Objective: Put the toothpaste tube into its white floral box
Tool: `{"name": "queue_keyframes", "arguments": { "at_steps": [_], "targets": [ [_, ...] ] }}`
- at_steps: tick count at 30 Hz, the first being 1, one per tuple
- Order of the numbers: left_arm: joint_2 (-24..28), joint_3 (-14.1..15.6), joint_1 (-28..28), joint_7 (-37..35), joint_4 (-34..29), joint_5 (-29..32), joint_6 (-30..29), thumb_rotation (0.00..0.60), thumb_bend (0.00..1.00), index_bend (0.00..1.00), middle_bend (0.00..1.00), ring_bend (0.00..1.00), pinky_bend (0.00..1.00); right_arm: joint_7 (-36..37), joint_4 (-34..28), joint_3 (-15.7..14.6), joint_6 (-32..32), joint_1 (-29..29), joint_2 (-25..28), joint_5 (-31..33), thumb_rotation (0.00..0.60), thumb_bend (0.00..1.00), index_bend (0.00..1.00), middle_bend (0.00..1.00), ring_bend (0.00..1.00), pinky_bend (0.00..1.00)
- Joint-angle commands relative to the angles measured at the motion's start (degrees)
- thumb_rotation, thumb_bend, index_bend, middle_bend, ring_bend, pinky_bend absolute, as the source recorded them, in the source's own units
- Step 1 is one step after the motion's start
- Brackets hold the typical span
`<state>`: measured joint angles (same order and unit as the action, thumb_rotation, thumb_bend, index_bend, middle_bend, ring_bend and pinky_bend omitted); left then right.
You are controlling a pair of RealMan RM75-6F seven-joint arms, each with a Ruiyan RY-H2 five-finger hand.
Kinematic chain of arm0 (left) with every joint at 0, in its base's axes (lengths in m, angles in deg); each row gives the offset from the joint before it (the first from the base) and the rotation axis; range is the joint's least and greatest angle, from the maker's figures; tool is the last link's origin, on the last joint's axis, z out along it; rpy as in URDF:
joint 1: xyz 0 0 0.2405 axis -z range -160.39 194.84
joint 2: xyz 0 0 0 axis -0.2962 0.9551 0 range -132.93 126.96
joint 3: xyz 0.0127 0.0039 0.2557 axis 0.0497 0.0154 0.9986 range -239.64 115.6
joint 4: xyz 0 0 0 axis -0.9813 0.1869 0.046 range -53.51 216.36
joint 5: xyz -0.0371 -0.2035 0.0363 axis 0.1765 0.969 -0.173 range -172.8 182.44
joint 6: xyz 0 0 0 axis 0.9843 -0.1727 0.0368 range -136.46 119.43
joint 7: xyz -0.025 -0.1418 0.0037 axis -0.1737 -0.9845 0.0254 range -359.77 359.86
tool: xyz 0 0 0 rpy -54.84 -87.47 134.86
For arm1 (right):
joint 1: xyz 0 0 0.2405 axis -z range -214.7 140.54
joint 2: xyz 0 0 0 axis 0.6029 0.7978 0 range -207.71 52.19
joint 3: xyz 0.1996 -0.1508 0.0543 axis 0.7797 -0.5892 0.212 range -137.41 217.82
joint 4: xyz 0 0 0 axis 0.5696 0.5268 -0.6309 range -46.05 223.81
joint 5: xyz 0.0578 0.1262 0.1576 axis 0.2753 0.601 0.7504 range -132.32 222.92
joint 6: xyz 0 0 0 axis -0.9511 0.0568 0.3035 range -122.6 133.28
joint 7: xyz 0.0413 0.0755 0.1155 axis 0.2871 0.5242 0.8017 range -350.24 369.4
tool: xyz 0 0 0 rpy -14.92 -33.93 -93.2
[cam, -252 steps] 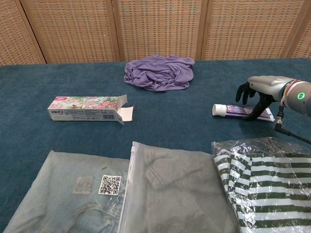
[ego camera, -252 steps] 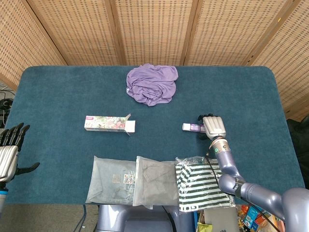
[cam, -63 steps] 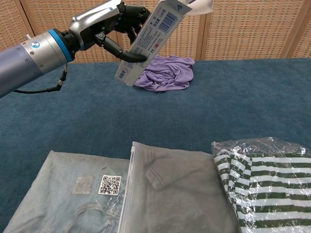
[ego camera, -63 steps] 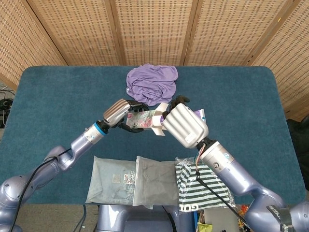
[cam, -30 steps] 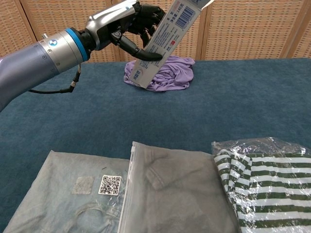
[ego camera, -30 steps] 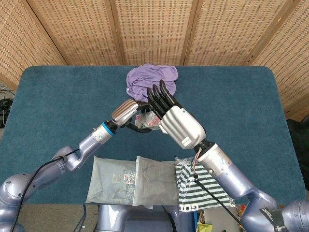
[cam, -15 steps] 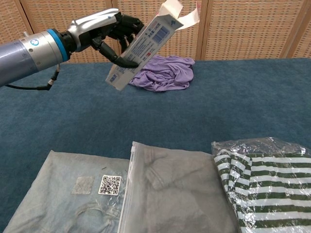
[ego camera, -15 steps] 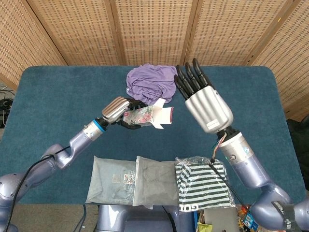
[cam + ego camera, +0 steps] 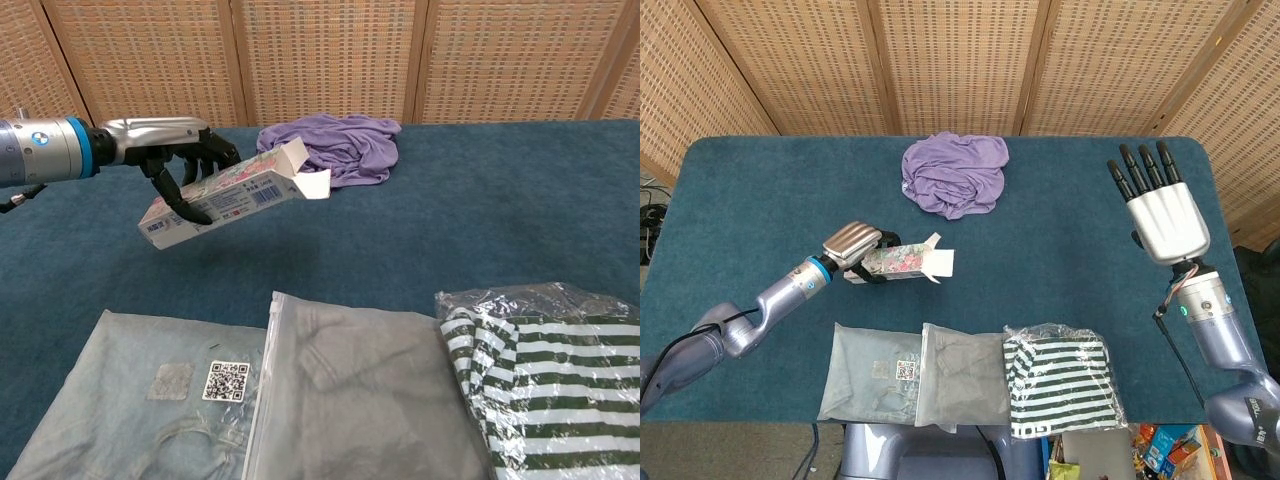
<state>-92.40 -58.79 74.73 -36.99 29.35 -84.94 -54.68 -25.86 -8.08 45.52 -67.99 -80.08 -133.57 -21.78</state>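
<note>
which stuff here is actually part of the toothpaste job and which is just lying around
Part of the job:
- floral box, end flap open, held off the table by the left hand
- toothpaste tube: not visible now

Just lying about:
- purple cloth
- two bagged grey garments
- bagged striped shirt

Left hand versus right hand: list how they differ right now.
1. The left hand grips the floral box; the right hand holds nothing.
2. The left hand's fingers curl around the box; the right hand's fingers are straight and apart.
3. The left hand is low over the table; the right hand is raised at its right edge.
Both have silver backs and black fingers.
</note>
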Motion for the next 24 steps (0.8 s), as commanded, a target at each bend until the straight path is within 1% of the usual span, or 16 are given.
{"name": "queue_keyframes", "arguments": {
  "at_steps": [1,2,4,5,6,7,8,9,12,15,16,19,22,23,24],
  "targets": [
    [-0.79,-0.71,0.34,6.29,-1.67,3.29,5.68,0.600,0.54,0.56,0.50,0.45,0.53,3.66,2.37,-0.82,-0.35,2.57,-2.81,-2.57,0.600,0.00,0.00,0.00,0.00,0.00],
    [-0.94,-0.93,0.45,7.46,-2.02,3.84,6.55,0.600,0.54,0.53,0.44,0.38,0.49,4.00,2.82,-0.90,-0.50,2.90,-3.20,-3.20,0.600,0.00,0.00,0.00,0.00,0.00],
    [-1.19,-1.30,0.41,9.42,-2.52,4.77,7.54,0.600,0.54,0.40,0.27,0.22,0.36,4.38,3.40,-0.90,-0.81,3.38,-3.69,-4.11,0.600,0.00,0.00,0.00,0.00,0.00],
    [-1.28,-1.46,0.41,10.72,-2.94,5.48,8.48,0.600,0.54,0.26,0.13,0.11,0.24,4.64,3.59,-0.84,-1.03,3.68,-3.92,-4.58,0.600,0.00,0.00,0.00,0.00,0.00],
    [-1.22,-1.81,0.48,12.09,-3.76,6.85,10.16,0.600,0.54,0.12,0.04,0.03,0.13,5.10,3.62,-0.75,-1.39,4.07,-4.09,-5.00,0.600,0.00,0.00,0.00,0.00,0.00],
    [-0.95,-2.34,0.51,13.33,-4.85,8.31,11.47,0.600,0.54,0.06,0.01,0.00,0.07,5.56,3.66,-0.60,-1.64,4.40,-4.19,-5.29,0.600,0.00,0.00,0.00,0.00,0.00],
    [-0.58,-2.86,0.49,14.61,-5.94,9.63,12.34,0.600,0.54,0.01,0.00,0.00,0.02,5.93,3.71,-0.45,-1.78,4.68,-4.26,-5.53,0.600,0.00,0.00,0.00,0.00,0.00],
    [-0.06,-3.62,0.27,16.22,-7.42,11.30,12.76,0.600,0.54,0.00,0.00,0.00,0.00,6.63,3.70,-0.25,-2.04,5.14,-4.31,-5.79,0.600,0.00,0.00,0.00,0.00,0.00],
    [1.25,-5.50,-1.97,20.18,-11.32,13.76,8.23,0.600,0.54,0.00,0.00,0.00,0.00,8.95,3.84,-0.10,-3.12,6.67,-4.41,-6.97,0.600,0.00,0.00,0.00,0.00,0.00],
    [3.90,-6.86,-5.22,22.71,-16.73,14.52,1.46,0.600,0.51,0.00,0.00,0.00,0.00,11.96,4.09,-0.40,-4.81,8.70,-4.62,-8.82,0.600,0.00,0.00,0.00,0.00,0.00],
    [5.32,-7.42,-6.98,23.52,-19.05,14.58,-2.17,0.600,0.50,0.00,0.00,0.00,0.00,13.56,4.23,-0.71,-5.79,9.77,-4.74,-9.79,0.600,0.00,0.00,0.00,0.00,0.00],
    [9.29,-7.62,-11.43,27.23,-24.58,15.08,-9.48,0.600,0.43,0.00,0.00,0.00,0.00,17.93,4.98,-1.64,-8.07,12.45,-4.97,-12.27,0.600,0.00,0.00,0.00,0.00,0.00],
    [12.80,-7.21,-15.33,32.60,-29.05,16.24,-14.90,0.600,0.28,0.00,0.00,0.00,0.00,23.05,5.62,-2.37,-9.84,14.82,-5.42,-14.12,0.600,0.00,0.00,0.00,0.00,0.00],
    [14.46,-6.78,-17.31,34.80,-30.94,16.53,-17.55,0.600,0.23,0.00,0.00,0.00,0.00,25.31,6.06,-2.74,-10.84,15.99,-5.78,-14.95,0.600,0.00,0.00,0.00,0.00,0.00],
    [15.67,-6.39,-18.88,36.13,-32.50,16.59,-19.62,0.600,0.20,0.00,0.00,0.00,0.00,26.38,6.66,-3.04,-11.70,16.84,-6.12,-15.65,0.600,0.00,0.00,0.00,0.00,0.00]
  ]
}}
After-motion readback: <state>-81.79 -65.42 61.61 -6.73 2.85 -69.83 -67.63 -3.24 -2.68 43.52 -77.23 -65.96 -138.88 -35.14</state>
